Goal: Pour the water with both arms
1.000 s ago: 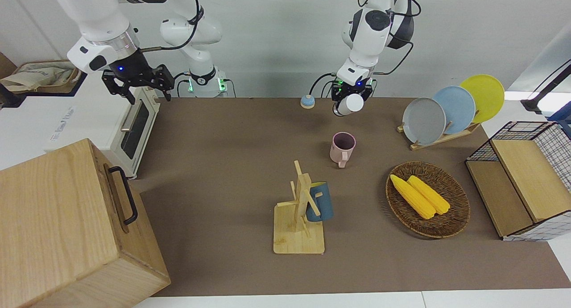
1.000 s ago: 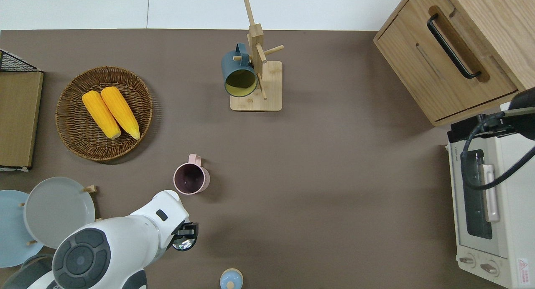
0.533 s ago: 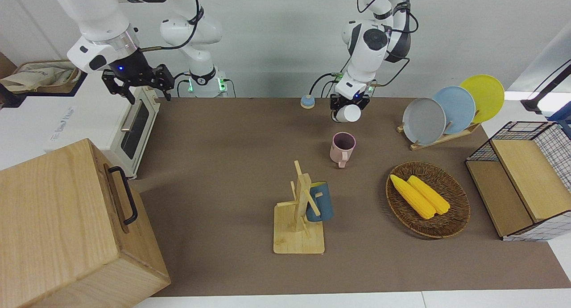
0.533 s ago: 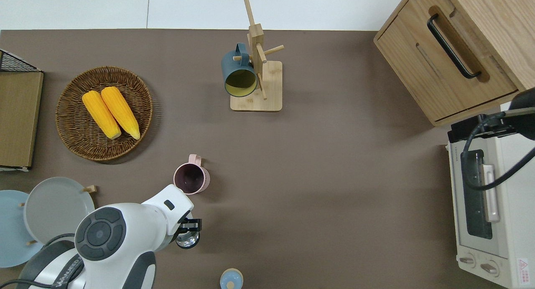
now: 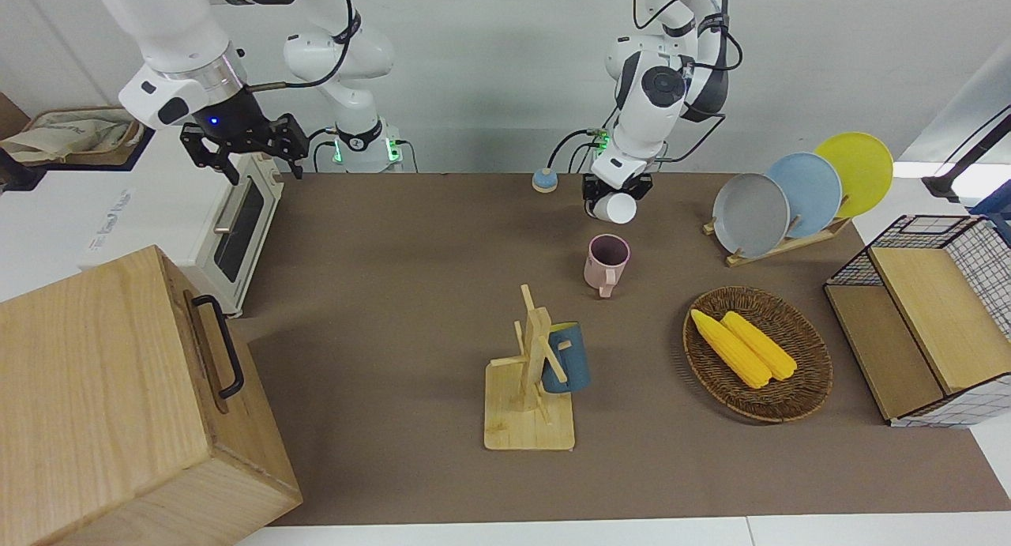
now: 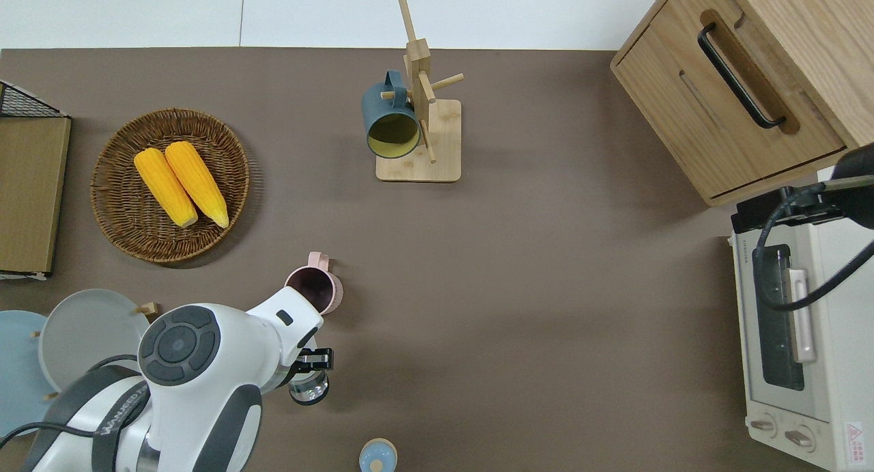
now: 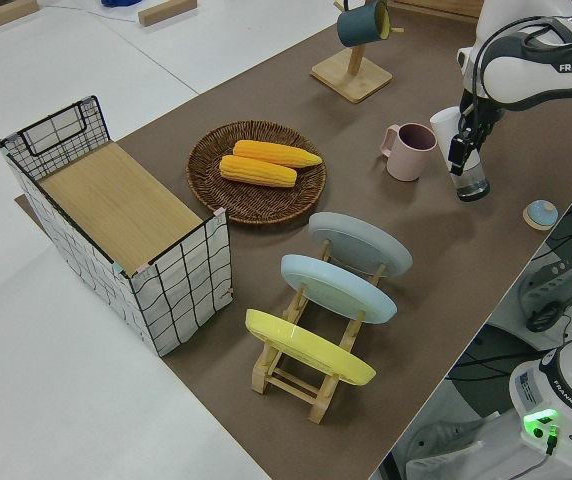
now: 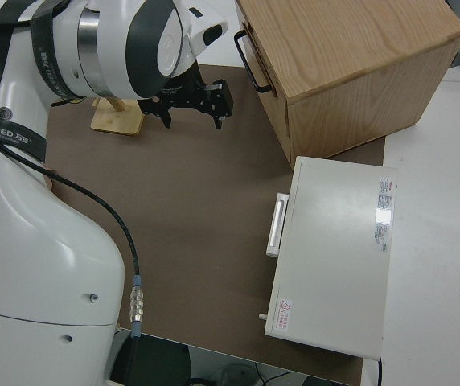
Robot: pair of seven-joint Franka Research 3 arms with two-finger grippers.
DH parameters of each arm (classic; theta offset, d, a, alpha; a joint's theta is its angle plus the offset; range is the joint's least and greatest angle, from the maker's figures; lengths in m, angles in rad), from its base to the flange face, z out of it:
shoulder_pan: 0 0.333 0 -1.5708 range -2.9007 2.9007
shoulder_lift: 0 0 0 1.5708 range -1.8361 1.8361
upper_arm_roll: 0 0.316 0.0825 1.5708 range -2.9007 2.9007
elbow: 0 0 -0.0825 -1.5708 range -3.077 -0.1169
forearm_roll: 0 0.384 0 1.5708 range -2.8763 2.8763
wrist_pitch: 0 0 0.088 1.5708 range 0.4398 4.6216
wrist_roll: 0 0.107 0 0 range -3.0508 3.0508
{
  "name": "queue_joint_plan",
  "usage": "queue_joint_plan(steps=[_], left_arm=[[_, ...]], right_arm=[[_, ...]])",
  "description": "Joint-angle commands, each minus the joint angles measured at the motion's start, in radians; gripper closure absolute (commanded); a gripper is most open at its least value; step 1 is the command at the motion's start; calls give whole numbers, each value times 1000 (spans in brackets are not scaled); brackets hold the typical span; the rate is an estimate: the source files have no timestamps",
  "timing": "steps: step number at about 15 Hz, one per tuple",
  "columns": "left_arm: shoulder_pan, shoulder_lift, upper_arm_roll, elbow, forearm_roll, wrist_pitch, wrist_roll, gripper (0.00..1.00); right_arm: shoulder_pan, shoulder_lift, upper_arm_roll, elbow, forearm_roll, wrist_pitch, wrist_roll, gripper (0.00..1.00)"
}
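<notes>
Left gripper [image 7: 463, 150] clamped on a white cylinder with a clear end [image 7: 473, 182] near the table's robot-side edge, beside the pink mug [image 5: 606, 263]; water level unreadable. Right gripper [image 5: 245, 144] spread wide, parked.

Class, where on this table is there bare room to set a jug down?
The widest bare stretch lies between the mug tree, the toaster oven and the robots. It is crowded around the pink mug, basket and plate rack.

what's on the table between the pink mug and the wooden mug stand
Nothing: the overhead view shows only bare brown tabletop between the pink mug and the wooden mug stand.
</notes>
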Motion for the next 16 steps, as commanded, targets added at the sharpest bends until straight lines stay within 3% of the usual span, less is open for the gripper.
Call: queue_joint_plan(steps=[1,9,16], left_arm=[[2,53,9,105,34,-118,-26,1000],[2,155,12,228,86,-276,-63,1000],[2,165,14,239,89,-298,-64,1000]], right_arm=[[-5,-13,0,-11,19,1,-21,7],[-5,-13,0,-11,19,1,-21,7],[-5,-13,0,-11,19,1,-21,9]])
